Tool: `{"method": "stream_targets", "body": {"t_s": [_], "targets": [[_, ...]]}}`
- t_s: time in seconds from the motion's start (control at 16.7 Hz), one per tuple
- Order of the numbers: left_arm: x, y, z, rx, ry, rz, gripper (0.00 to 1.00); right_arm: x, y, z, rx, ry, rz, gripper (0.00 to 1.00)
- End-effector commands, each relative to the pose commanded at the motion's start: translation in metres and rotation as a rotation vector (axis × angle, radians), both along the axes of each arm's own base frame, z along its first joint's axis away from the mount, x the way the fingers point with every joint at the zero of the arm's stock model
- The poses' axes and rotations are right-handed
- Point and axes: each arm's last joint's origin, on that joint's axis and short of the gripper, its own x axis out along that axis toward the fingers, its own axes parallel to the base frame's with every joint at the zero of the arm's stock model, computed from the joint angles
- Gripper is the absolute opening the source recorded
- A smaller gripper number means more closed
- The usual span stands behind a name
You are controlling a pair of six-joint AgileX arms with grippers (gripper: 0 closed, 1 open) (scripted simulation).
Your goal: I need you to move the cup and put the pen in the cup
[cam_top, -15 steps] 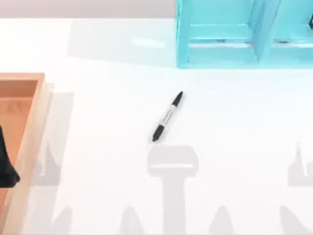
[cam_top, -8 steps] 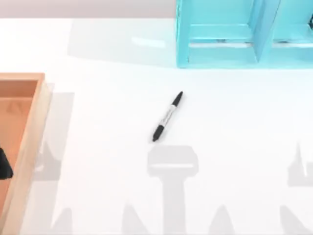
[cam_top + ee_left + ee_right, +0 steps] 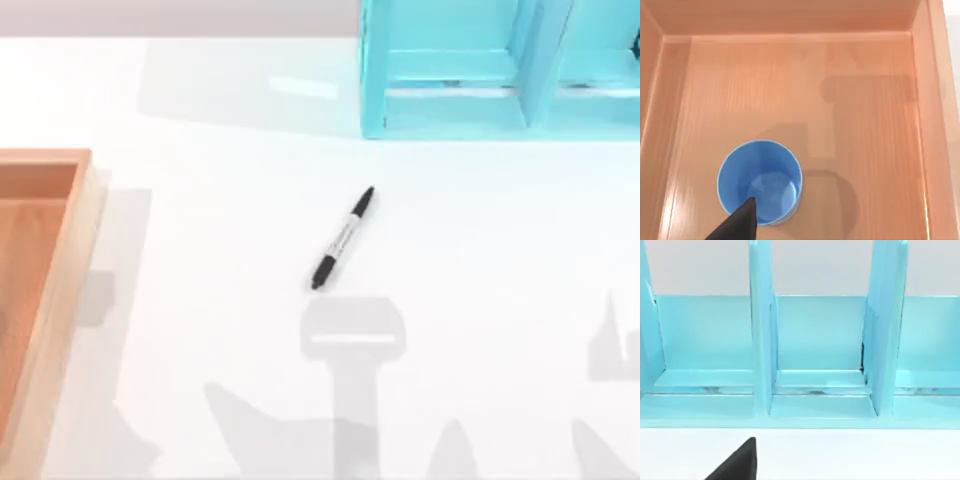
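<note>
Item one, the pen: you are looking at it lying flat and slanted on the white desk near the middle of the top view, black at both ends, pale barrel between; the print on the barrel is too small to read.

Item two, the cup: it is standing upright and open-mouthed on the floor of the wooden tray, seen from the left wrist view. In the top view the tray is sitting at the desk's left edge, cut off by the frame.

Item three, the left hand: one dark fingertip is showing in front of the cup's near rim, hanging above the tray. You cannot tell whether this hand is spread wide or narrowed, since its other finger is out of frame.

Item four, the right hand: one dark fingertip is pointing over the desk towards the turquoise shelf unit. You cannot tell its spread either.

Item five, the shelf unit in the top view: it is standing at the desk's far edge, right of centre, its top and right side cut off.
</note>
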Motion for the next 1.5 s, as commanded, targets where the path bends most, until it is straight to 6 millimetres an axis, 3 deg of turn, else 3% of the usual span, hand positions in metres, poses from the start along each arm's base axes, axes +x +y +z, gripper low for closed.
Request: {"method": "stream_targets", "body": {"t_s": [0.36, 0.66, 0.84, 1.2, 1.5], "targets": [[0.083, 0.025, 0.004, -0.03, 0.497, -0.003, 1.0, 0.0, 0.0, 0.0, 0.0, 0.0, 0.0, 1.0], [0.131, 0.045, -0.007, -0.063, 0.73, -0.012, 1.0, 0.0, 0.0, 0.0, 0.0, 0.0, 0.0, 1.0], [0.143, 0.05, -0.01, -0.072, 0.778, -0.013, 1.0, 0.0, 0.0, 0.0, 0.0, 0.0, 0.0, 1.0], [0.143, 0.049, -0.011, -0.07, 0.778, -0.017, 1.0, 0.0, 0.0, 0.0, 0.0, 0.0, 0.0, 1.0], [0.146, 0.05, -0.049, -0.073, 0.785, -0.014, 1.0, 0.0, 0.0, 0.0, 0.0, 0.0, 0.0, 1.0]]}}
